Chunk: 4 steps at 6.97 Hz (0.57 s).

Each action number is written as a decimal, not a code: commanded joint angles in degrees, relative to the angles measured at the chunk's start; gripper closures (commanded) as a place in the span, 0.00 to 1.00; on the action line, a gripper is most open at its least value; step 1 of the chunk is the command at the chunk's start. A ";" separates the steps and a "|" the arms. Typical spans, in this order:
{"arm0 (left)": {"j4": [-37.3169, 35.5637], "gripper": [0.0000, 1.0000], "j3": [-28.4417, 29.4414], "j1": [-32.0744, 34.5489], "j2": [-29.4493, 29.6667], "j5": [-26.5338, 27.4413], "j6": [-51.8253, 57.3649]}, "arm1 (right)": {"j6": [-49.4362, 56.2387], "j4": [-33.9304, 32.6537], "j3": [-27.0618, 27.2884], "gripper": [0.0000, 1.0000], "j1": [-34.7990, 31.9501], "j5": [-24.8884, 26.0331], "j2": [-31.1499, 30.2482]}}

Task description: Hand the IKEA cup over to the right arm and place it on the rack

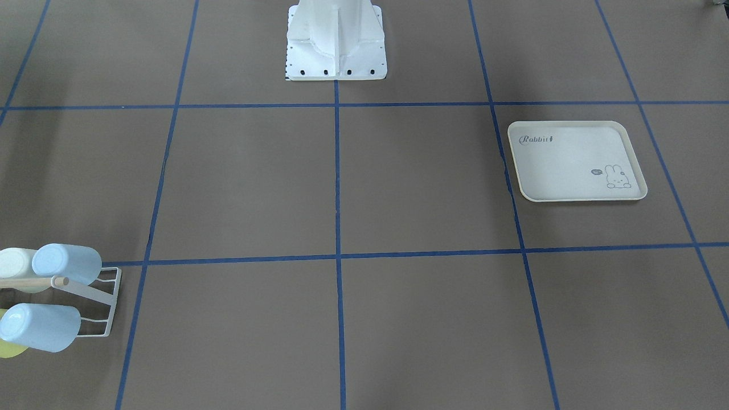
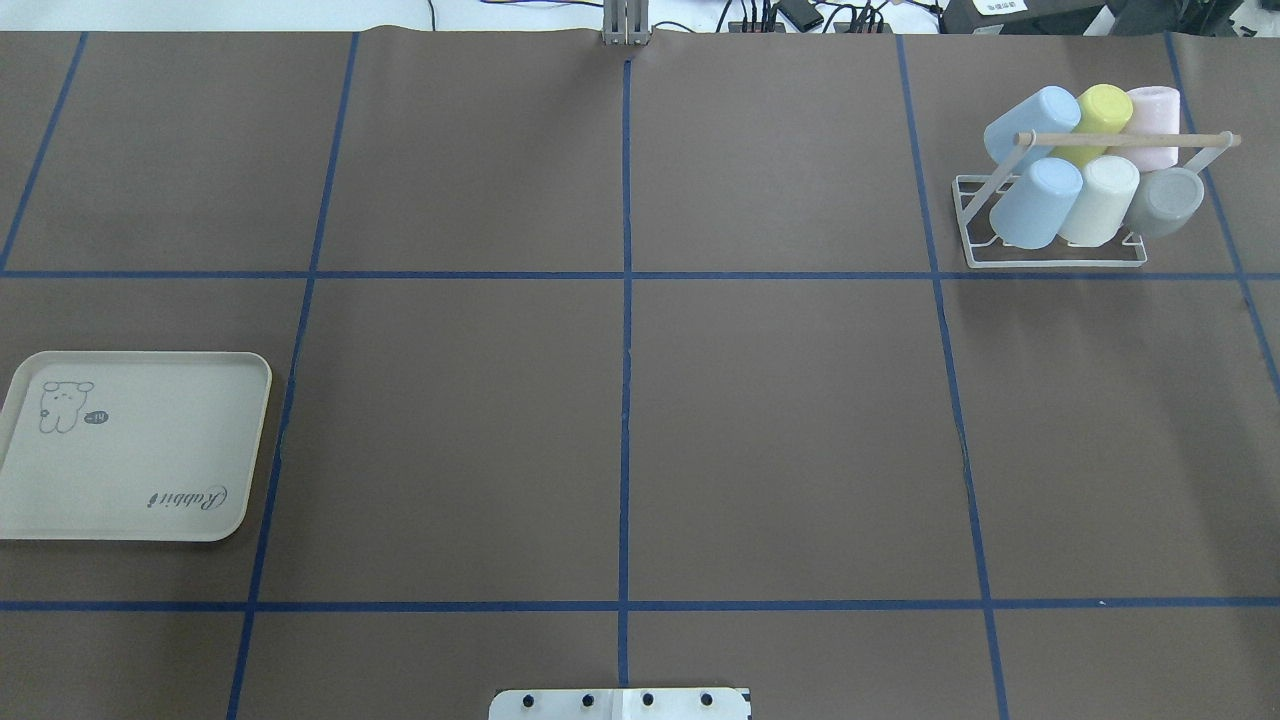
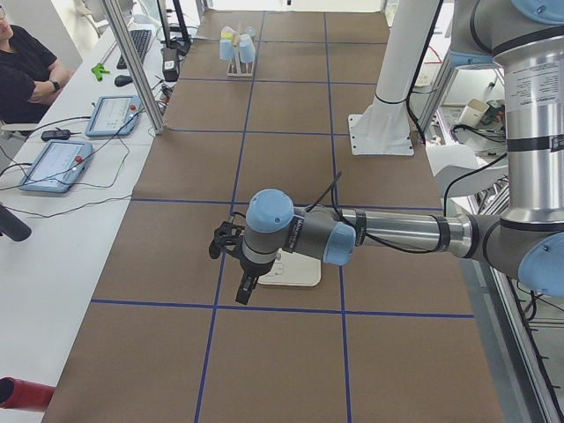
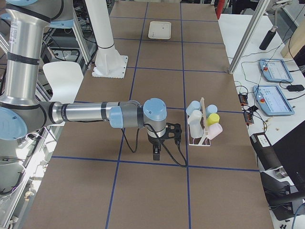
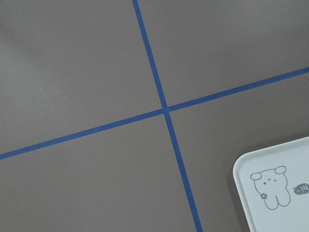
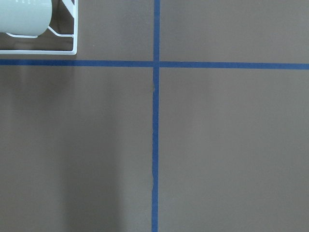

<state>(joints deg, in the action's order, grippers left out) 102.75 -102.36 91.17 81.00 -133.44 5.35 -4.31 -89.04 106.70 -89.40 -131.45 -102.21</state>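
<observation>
Cups [image 2: 1040, 200], six in all, sit on the rack [image 2: 1050, 264] at the surface's [image 2: 780, 430] far right corner. Right jaws hang near the rack. Left jaws hang by the tray [image 2: 130, 450], well apart from it. I cannot tell how wide either pair stands.

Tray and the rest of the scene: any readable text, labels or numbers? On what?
"Rabbit": cursive print in one corner of the cream tray.
Speech bubble beside the tray's rabbit drawing: marks too small to read.
Printed label on the left arm: too small to read.
Tablet screens beside the table: blurred.
Cups and rack: no text seen.
</observation>
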 commanded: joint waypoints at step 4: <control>-8.74 0.00 4.72 -0.11 1.79 1.69 0.53 | -0.08 0.18 -0.61 0.00 0.01 -0.29 -0.88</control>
<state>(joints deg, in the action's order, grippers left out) 99.21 -98.00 91.06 82.24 -132.18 5.21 -4.33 -88.86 106.19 -89.38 -131.72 -102.85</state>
